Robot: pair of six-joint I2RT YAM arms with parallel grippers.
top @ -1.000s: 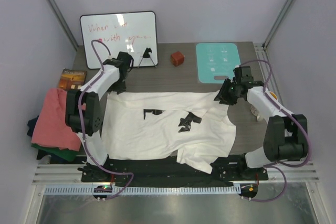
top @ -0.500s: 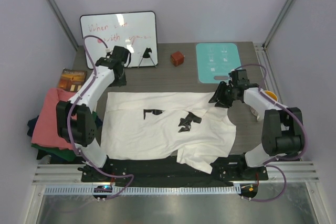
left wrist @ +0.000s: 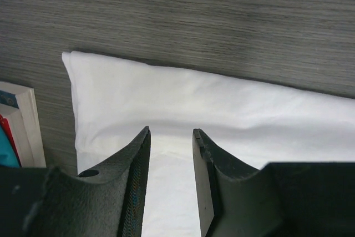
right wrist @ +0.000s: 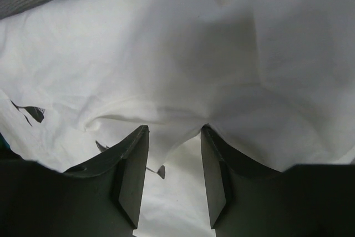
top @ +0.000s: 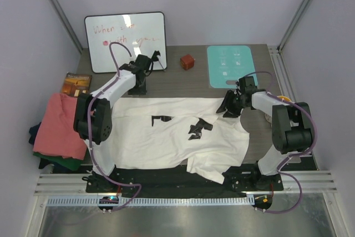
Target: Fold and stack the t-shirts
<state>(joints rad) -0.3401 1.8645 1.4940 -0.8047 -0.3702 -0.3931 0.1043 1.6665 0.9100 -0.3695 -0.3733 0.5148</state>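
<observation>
A large white t-shirt (top: 166, 142) with a black print lies spread flat across the dark table (top: 188, 84). My left gripper (top: 141, 86) hovers over its far left corner. In the left wrist view the left gripper (left wrist: 171, 131) stands open above the white cloth (left wrist: 222, 98), with nothing between the fingers. My right gripper (top: 225, 108) is at the shirt's far right corner. Seen from the right wrist, this gripper (right wrist: 175, 129) is open, and a fold of the shirt (right wrist: 166, 54) lies across its fingertips. Salmon-pink (top: 54, 126), dark green (top: 55, 162) and navy (top: 34, 131) t-shirts are piled at the left edge.
A whiteboard (top: 125, 40) leans at the back left with a small black stand (top: 157, 56) beside it. A red cube (top: 187, 61) and a teal mat (top: 230, 65) sit at the back. A book (top: 75, 83) lies near the shirt pile. A yellow object (top: 284, 99) shows at the right edge.
The left gripper has swung right along the shirt's far edge and its jaws have narrowed a little. The right gripper has shifted slightly left onto the shirt's corner and opened wider.
</observation>
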